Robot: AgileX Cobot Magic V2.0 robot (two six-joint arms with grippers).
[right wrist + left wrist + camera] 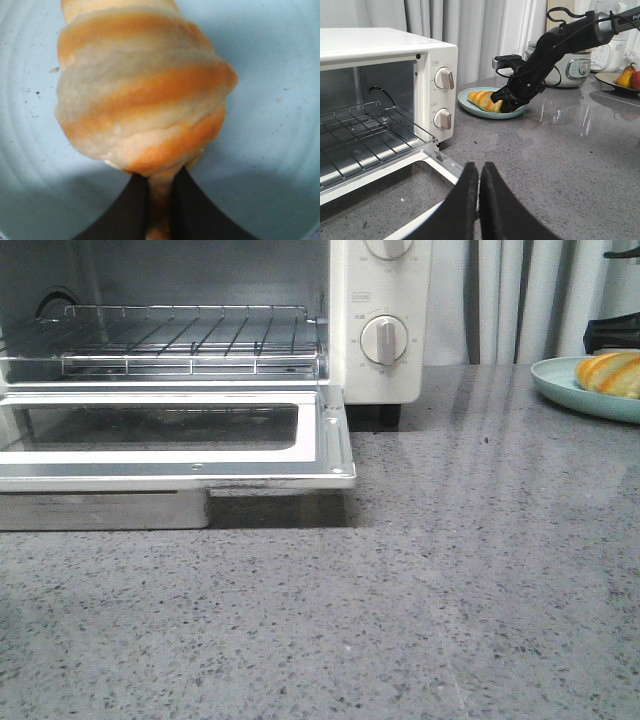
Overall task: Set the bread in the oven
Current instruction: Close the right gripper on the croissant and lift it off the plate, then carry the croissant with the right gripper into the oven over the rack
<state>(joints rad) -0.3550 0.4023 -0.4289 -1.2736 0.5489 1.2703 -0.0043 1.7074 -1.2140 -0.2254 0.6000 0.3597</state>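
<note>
The bread (142, 95), a golden-orange roll with cream stripes, lies on a pale blue plate (270, 75). My right gripper (160, 200) is shut on the roll's tapered end. In the left wrist view the right gripper (506, 104) sits at the bread (482, 99) on the plate (470, 107). The front view shows the bread (610, 373) at the far right edge. The cream-white oven (375, 300) stands open, door (335, 445) down flat, wire rack (180, 340) bare. My left gripper (479, 172) is shut and empty, just past the door's corner.
A white rice cooker (575, 70) and a dish of fruit (625, 80) stand behind the plate in the left wrist view. Curtains hang behind the counter. The oven dials (384, 340) face forward. The grey speckled counter (450, 590) stretches between oven and plate.
</note>
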